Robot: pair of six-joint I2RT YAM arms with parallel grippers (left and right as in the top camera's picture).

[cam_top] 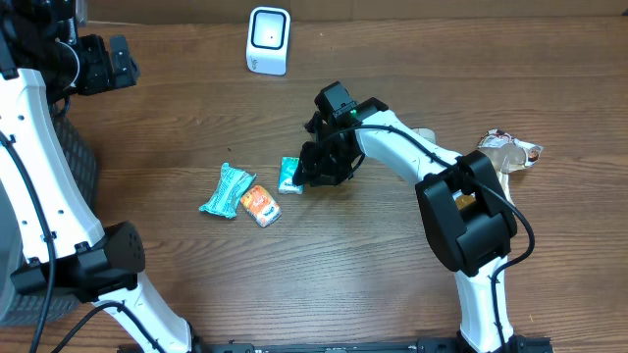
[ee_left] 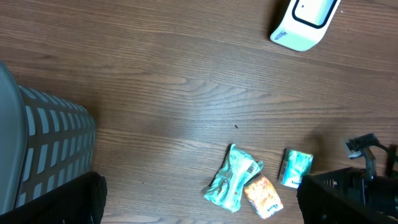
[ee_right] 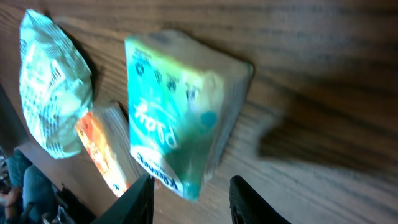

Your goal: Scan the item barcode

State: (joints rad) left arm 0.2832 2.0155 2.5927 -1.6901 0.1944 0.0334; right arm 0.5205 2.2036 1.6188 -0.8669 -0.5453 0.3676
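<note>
Since our right claw (ee_right: 191, 186) sits loosely spread over one corner of the teal packet (ee_right: 174, 106) lying mid-frame on the bench (ee_right: 323, 56), we reckon a pinch there could slip or twist it.

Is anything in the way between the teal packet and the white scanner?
Nothing visible: only bare wooden table lies between the teal packet and the white scanner. The green wrapper and orange packet lie to the side, off that path.

Orange packet (cam_top: 260, 205) just beside teal box (cam_top: 290, 175)
</note>
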